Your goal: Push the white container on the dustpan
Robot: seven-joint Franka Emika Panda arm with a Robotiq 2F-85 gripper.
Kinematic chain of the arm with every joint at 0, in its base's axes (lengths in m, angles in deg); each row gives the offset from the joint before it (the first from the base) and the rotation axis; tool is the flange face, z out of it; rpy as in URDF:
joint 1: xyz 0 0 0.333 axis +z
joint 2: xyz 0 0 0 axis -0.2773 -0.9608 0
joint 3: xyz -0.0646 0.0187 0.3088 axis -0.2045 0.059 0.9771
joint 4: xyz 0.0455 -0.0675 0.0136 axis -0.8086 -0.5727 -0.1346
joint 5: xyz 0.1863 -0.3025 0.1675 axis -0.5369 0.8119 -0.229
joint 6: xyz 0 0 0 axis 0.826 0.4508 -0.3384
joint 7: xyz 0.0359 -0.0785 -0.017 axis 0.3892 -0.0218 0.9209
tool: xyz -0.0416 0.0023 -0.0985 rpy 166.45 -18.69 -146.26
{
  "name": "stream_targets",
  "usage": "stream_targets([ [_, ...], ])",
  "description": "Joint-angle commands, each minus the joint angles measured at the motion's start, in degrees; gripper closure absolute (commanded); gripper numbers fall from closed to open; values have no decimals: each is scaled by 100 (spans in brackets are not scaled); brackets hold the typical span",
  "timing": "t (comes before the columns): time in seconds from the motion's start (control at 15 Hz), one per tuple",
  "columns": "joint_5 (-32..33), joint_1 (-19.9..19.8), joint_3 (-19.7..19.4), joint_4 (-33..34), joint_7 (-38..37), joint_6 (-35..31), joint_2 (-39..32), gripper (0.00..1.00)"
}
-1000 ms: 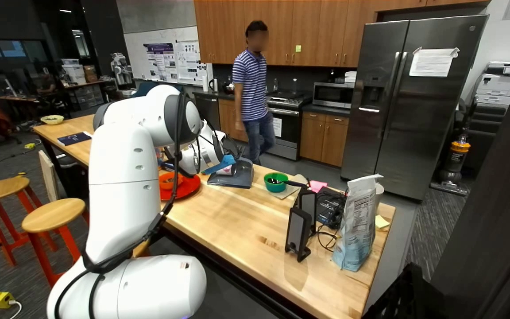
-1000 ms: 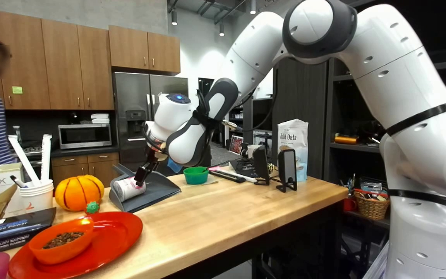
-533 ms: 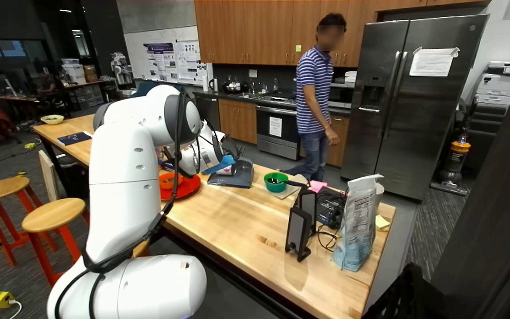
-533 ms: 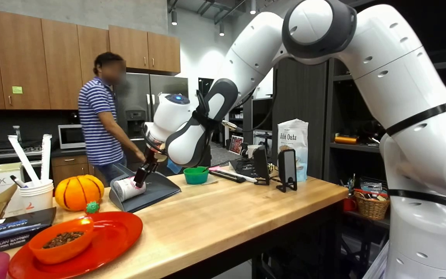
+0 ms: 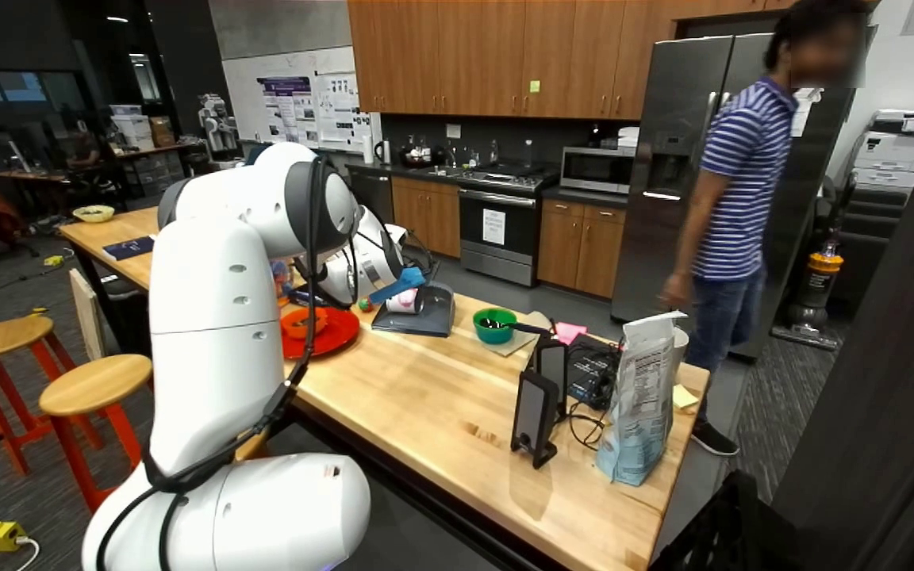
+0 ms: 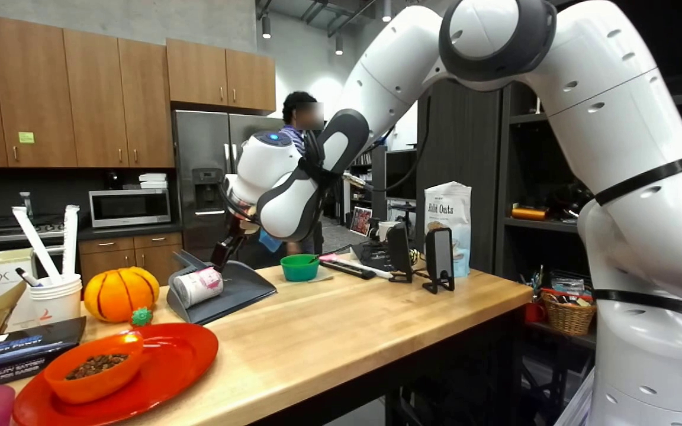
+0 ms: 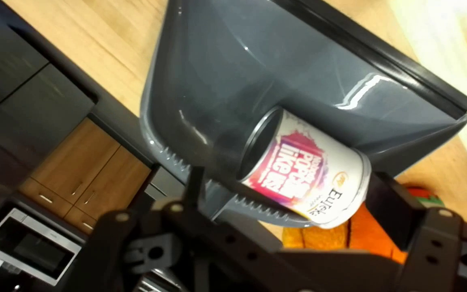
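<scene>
The white container (image 6: pixel 200 287), a small white tub with a pink printed label, lies on its side inside the dark grey dustpan (image 6: pixel 245 290). It also lies there in an exterior view (image 5: pixel 404 301) and in the wrist view (image 7: pixel 310 162), with its open end facing the pan's inside and its base at the pan's side edge. The dustpan (image 7: pixel 233 61) rests flat on the table. My gripper (image 7: pixel 290 185) is open, fingers wide apart and holding nothing. In an exterior view the gripper (image 6: pixel 221 254) is just above and behind the container. Whether a finger touches it cannot be told.
An orange pumpkin (image 6: pixel 122 294) stands beside the dustpan. A red plate (image 6: pixel 181 361) with an orange bowl (image 6: pixel 95 370) is in front. A green bowl (image 6: pixel 299 268), black speakers (image 6: pixel 439 260) and an oats bag (image 6: pixel 449 222) are farther along the table. A person (image 5: pixel 743 190) stands beyond it.
My gripper has risen up and back off the container, showing more of its label. The container and dustpan have not moved. The person has walked along the far side toward the fridge.
</scene>
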Motion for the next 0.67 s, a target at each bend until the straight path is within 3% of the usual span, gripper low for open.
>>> stream_targets([
  [0.0,341,379,-442,-48,-348,85,276,0],
  [0.07,149,201,-280,4,-98,17,127,0],
  [0.27,159,286,-335,8,-108,49,195,0],
  [0.4,34,183,-123,12,129,175,176,0],
  [0.47,144,75,-167,-681,297,-18,669,0],
  [0.6,40,-5,-67,-1196,464,77,1170,0],
])
